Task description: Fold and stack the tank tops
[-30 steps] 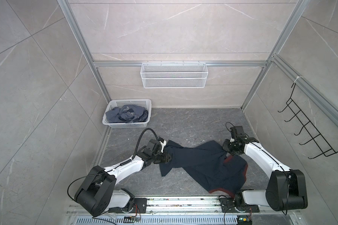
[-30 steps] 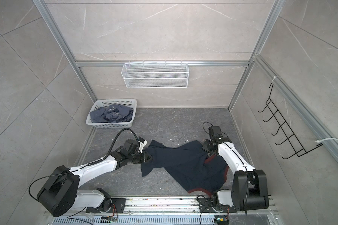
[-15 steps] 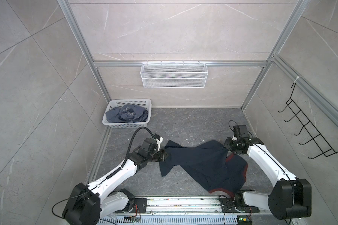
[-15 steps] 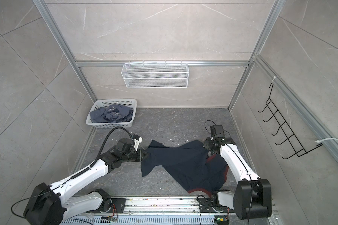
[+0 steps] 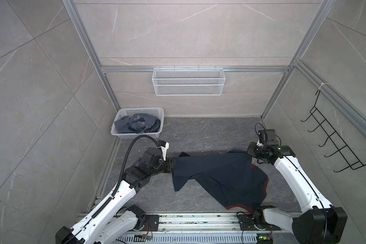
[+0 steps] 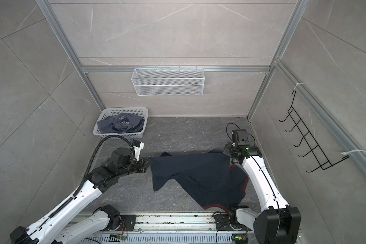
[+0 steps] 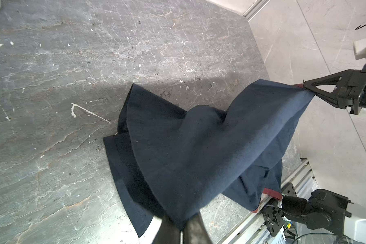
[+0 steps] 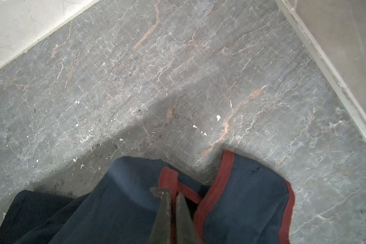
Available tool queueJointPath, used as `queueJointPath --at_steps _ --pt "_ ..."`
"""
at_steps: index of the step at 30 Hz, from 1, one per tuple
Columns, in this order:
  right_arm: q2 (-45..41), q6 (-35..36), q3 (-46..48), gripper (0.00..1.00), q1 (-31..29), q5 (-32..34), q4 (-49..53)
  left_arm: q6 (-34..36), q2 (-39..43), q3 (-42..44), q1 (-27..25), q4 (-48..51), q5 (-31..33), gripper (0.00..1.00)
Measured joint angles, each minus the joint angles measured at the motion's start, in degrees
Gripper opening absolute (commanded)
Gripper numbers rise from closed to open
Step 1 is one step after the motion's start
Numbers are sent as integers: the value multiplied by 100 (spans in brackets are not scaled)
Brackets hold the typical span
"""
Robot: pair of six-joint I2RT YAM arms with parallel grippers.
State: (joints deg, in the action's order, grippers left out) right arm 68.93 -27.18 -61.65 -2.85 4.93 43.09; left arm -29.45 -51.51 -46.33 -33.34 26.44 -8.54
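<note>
The navy tank top [image 5: 218,175] with red trim hangs stretched between my two grippers in both top views, its lower part trailing on the grey floor toward the front rail. My left gripper [image 5: 172,165] is shut on its left edge, the cloth [image 7: 188,147] bunching between the fingertips [image 7: 173,227]. My right gripper [image 5: 250,151] is shut on the red-trimmed edge [image 8: 169,179] at the top's far right corner. The slate blue-grey tank top [image 5: 135,125] lies crumpled in the white basket at the back left.
The white perforated basket [image 5: 140,109] sits in the back left corner. A wire shelf [image 5: 188,84] hangs on the back wall and a black hook rack [image 5: 336,145] on the right wall. The arms' mounting rail [image 5: 188,221] runs along the front edge.
My left gripper closed fully on the navy top's edge, and that arm rose and drew slightly left. The right gripper shifted back and right, so the cloth now spans tauter between them.
</note>
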Motion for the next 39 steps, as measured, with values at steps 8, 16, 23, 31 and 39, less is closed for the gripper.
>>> queueJointPath --at_steps 8,16,23,31,39 --pt "498 -2 4 0 0 -42 -52 -2 -1801 -37 22 400 -103 0" --pt "1023 -24 20 0 85 -24 -236 -105 -1991 195 26 562 -348 2" --pt "1108 -24 328 0 90 -424 -636 -308 -1346 605 44 452 -511 0" --pt "264 46 -140 0 96 -566 -153 85 -833 -1082 168 1257 256 0" --pt "-791 199 -1849 0 94 -765 402 966 -529 -3974 188 2114 1054 0"
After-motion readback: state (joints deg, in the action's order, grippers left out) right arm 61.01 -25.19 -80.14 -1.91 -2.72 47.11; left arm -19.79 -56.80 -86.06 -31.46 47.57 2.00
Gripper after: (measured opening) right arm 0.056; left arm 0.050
